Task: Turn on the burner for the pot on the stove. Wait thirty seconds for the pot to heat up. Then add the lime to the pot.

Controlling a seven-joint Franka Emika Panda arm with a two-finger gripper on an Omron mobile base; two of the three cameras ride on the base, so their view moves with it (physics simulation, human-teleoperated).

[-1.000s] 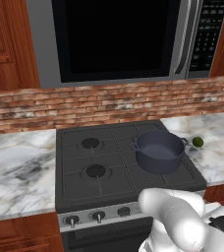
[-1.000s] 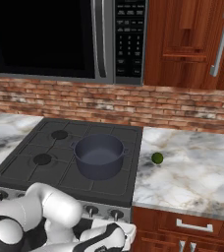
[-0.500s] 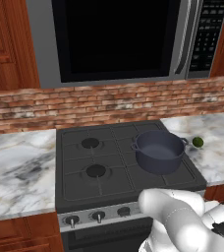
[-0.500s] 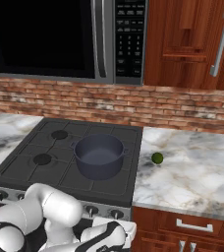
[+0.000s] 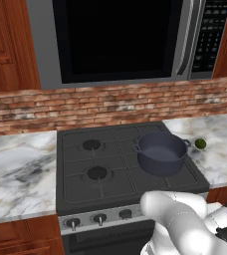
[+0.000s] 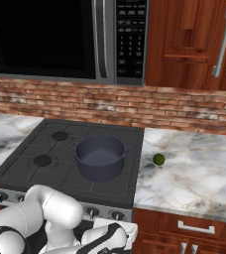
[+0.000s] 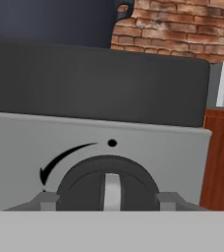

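The dark blue-grey pot (image 5: 161,154) (image 6: 100,158) stands without a lid on the front right burner of the stove (image 5: 80,174) (image 6: 30,171). On the marble counter just right of the stove lies the small green lime (image 5: 200,144) (image 6: 158,159). My arm reaches down in front of the stove's right end. In the hand view my gripper (image 7: 107,199) is open around a dark round knob (image 7: 107,179) of the silver front strip, with a fingertip (image 7: 46,200) on each side of it. The knob's pale pointer stands straight up under a black dot. The pot's side (image 7: 50,19) shows above.
A steel microwave (image 5: 120,40) (image 6: 50,34) hangs over the stove against a brick wall. Marble counters (image 5: 16,169) (image 6: 194,168) flank the stove, with wooden cabinets above and drawers below. More knobs (image 5: 99,218) line the front strip.
The jaws are still open around the knob. The arm has shifted only slightly in front of the stove. Pot and lime have not moved.
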